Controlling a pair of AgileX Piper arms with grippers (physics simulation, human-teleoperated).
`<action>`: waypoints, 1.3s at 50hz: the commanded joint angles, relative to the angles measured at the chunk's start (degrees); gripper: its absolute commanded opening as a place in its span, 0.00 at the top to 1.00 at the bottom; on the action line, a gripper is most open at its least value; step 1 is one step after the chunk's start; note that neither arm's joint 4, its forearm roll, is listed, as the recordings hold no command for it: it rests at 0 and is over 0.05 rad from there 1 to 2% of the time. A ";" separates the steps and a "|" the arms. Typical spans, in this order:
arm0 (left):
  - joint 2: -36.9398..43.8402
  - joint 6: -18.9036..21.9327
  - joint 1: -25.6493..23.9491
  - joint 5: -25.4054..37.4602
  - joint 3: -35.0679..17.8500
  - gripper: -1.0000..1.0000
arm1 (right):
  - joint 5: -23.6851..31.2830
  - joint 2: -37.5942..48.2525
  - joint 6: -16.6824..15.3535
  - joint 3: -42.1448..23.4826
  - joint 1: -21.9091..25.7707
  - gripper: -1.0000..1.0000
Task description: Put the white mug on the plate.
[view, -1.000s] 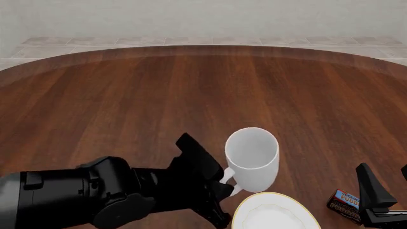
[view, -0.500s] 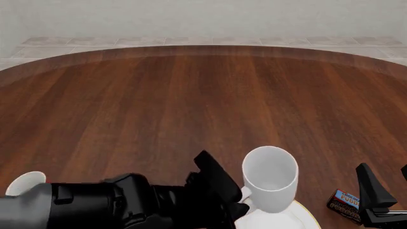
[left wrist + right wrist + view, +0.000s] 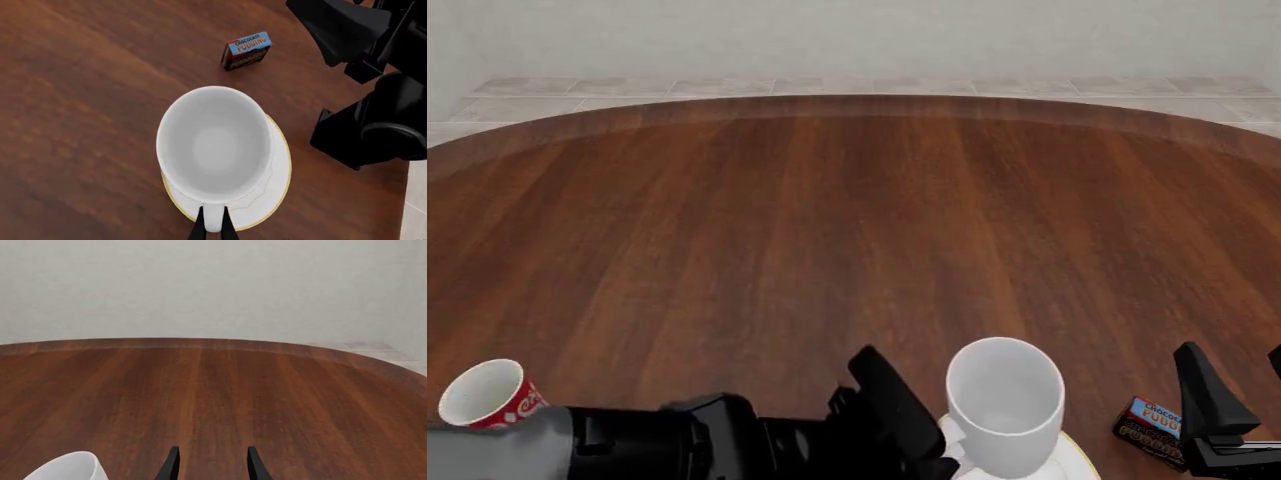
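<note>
— Mug first, at the far left of the table: what is it?

— A red mug [image 3: 483,395] with a white inside, standing well apart from the work (no part of the task).

— And the left gripper [image 3: 212,229]?

— Its fingers are pinched on the handle of the white mug [image 3: 1004,402], which it holds upright over the plate [image 3: 1068,462]. The left wrist view shows the mug sitting off-centre, toward one side of the plate [image 3: 277,187]; whether the base touches yet cannot be told.

— What could go wrong?

— Letting go while the base overhangs the rim could tip the mug or slide it onto the wood. A handle grip also lets it swing.

— Further right?

— A chocolate pudding box [image 3: 1149,428], then the right gripper [image 3: 210,462], its fingers apart and holding nothing.
</note>
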 commanded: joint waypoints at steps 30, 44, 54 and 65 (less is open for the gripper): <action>5.56 0.15 -2.53 -5.48 1.24 1.00 | 0.00 -0.01 -0.01 0.00 0.01 0.00; 6.41 0.42 -2.55 -6.33 1.39 1.00 | 0.01 -0.03 0.01 0.00 0.00 0.00; 7.01 0.65 -2.78 -6.56 1.39 1.00 | -0.01 0.01 0.00 0.00 0.01 0.00; 7.76 0.98 -3.46 -6.21 1.01 0.00 | 0.00 0.00 0.00 0.00 0.01 0.00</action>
